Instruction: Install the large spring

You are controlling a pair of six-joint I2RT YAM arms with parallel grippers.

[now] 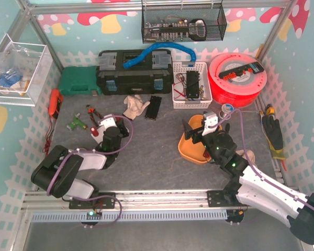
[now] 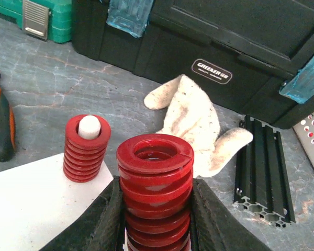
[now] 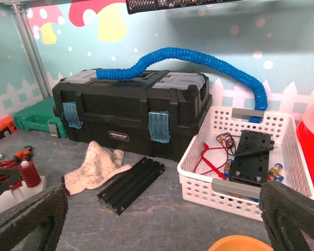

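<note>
Spring, large and red, stands upright, gripped between left jaws.

Top external view: high behind the arm bases, looking down across the whole bench. Left wrist view: low, close, facing the black toolbox. Right wrist view: low, farther off, facing it too. All share toolbox, cloth, black rail.
</note>
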